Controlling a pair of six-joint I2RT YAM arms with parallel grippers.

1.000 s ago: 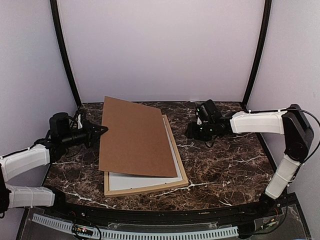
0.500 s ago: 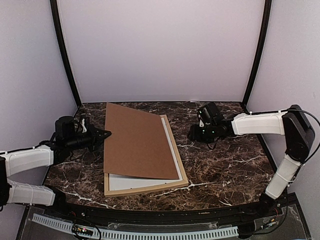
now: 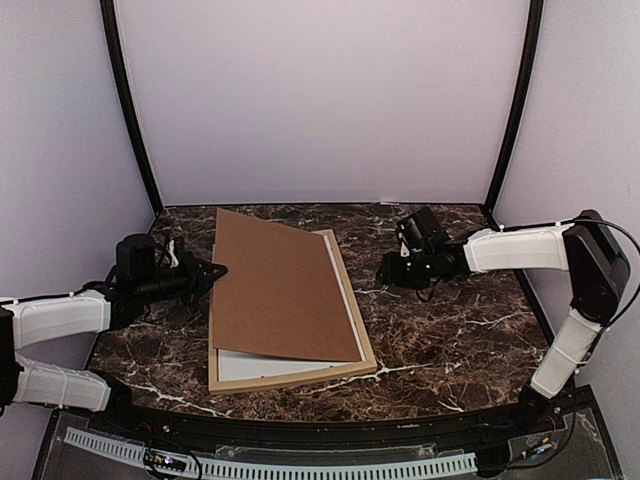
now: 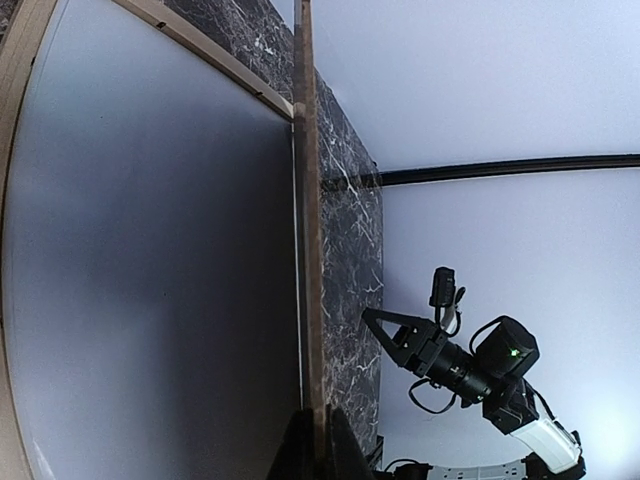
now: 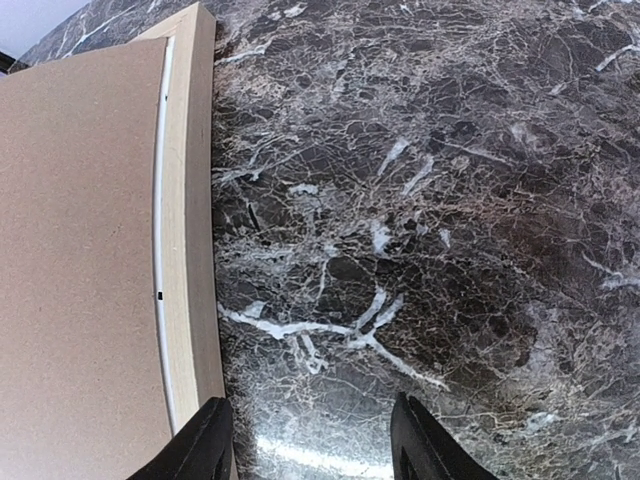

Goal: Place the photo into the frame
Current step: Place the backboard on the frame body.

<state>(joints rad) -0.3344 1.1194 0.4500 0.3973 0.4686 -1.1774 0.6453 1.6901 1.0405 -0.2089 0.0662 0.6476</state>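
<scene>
Left hand (image 3: 214,270) pinches backing board (image 3: 285,290), seemingly tilted

dark marble tbl (image 3: 450,330) w/ light wood frame (image 3: 300,377) flat, centre-left

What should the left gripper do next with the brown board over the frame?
Probably lower the left gripper slightly, easing the brown board down toward the frame. It is shut on the board's left edge, which stands raised above the white sheet, and the board lies skewed to the frame.
</scene>
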